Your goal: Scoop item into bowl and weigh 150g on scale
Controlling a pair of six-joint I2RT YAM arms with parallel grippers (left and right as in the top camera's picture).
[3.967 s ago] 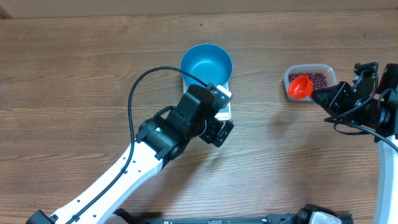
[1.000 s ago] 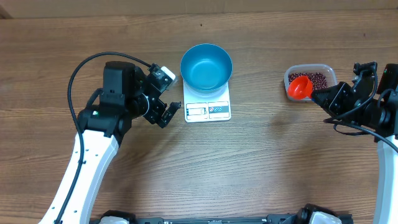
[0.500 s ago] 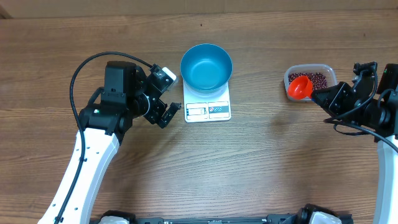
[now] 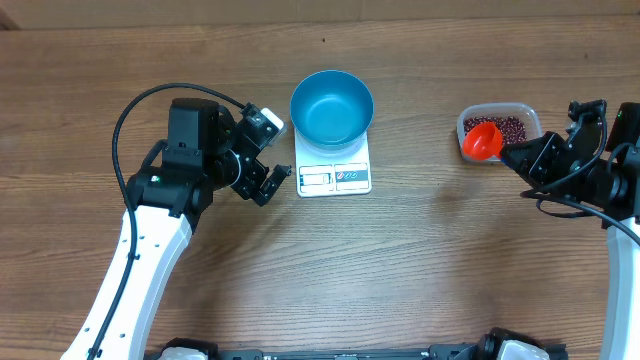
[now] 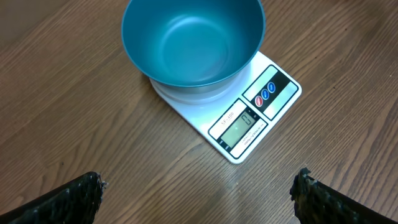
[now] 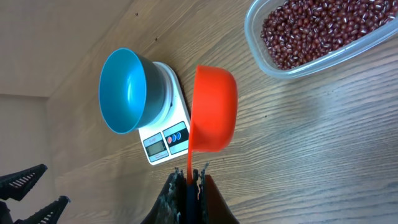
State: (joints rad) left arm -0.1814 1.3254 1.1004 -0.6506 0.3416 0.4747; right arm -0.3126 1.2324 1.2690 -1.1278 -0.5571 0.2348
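The blue bowl [image 4: 332, 107] [image 5: 193, 40] [image 6: 123, 91] sits empty on the white scale [image 4: 334, 176] [image 5: 255, 115] [image 6: 163, 140] at the table's middle back. To the scale's left my left gripper [image 4: 270, 180] [image 5: 199, 193] stands open over bare wood, holding nothing. At the right, red-brown beans [image 4: 506, 128] [image 6: 317, 28] fill a clear tub [image 4: 498, 127] [image 6: 267, 59]. My right gripper [image 4: 518, 155] [image 6: 189, 180] is shut on the handle of a red scoop [image 4: 483, 140] [image 6: 213, 109], whose cup hangs beside the tub's left edge.
The left arm [image 4: 150, 250] runs from the front left edge up to the scale's left side. The right arm [image 4: 600, 180] comes in from the right edge. A cardboard-coloured wall [image 4: 320, 8] borders the back of the table.
Four seconds ago the left gripper was over the scale's front edge; it has since swung away to the left and holds still there. The right gripper and scoop have not moved.
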